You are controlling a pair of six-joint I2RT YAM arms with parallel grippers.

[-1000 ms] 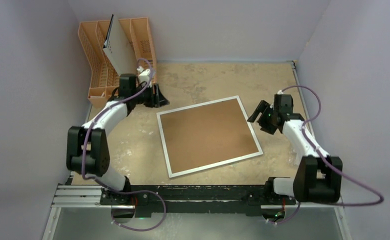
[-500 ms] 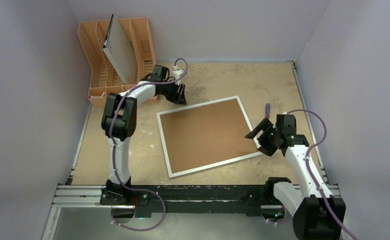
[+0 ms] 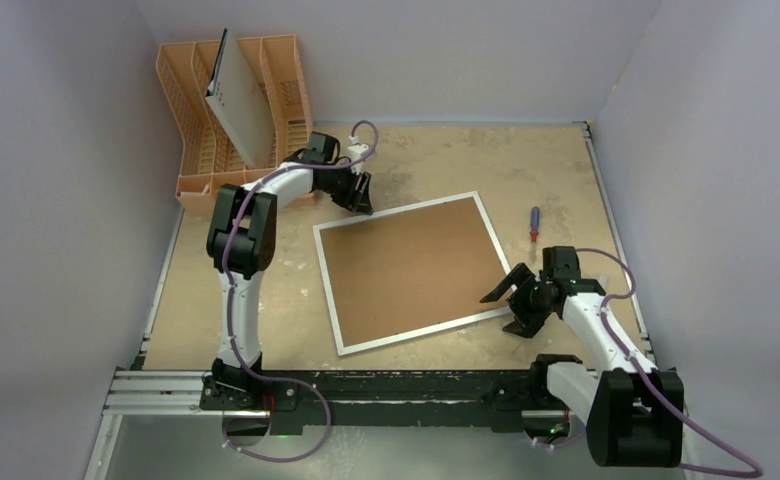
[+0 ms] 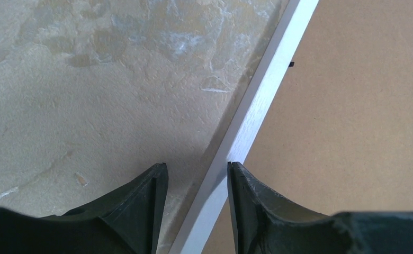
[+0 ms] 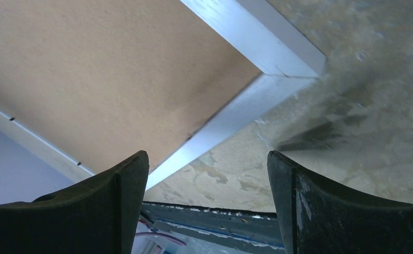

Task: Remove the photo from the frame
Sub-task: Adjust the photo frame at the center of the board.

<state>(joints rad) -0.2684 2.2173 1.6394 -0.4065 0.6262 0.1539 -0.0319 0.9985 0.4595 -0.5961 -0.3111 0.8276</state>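
Note:
The frame [image 3: 416,270] lies flat on the table with its brown back up and a narrow white border around it. The photo is hidden. My left gripper [image 3: 359,198] is at the frame's far edge, open. In the left wrist view its fingers [image 4: 197,172] straddle the white border [image 4: 257,106], one fingertip over the table and the other over the brown back [image 4: 352,106], with gaps on both sides. My right gripper [image 3: 500,312] is wide open at the frame's near right corner. In the right wrist view that corner [image 5: 278,74] lies just ahead of the empty fingers [image 5: 207,159].
An orange plastic rack [image 3: 201,150] stands at the back left with a grey-white holed board [image 3: 241,105] leaning in it. A small screwdriver [image 3: 534,222] lies on the table right of the frame. The black mounting rail [image 3: 386,385] runs along the near edge.
The left arm swung from beside the rack to the frame's far edge. The right gripper moved along the frame's right edge to its near right corner, uncovering the screwdriver.

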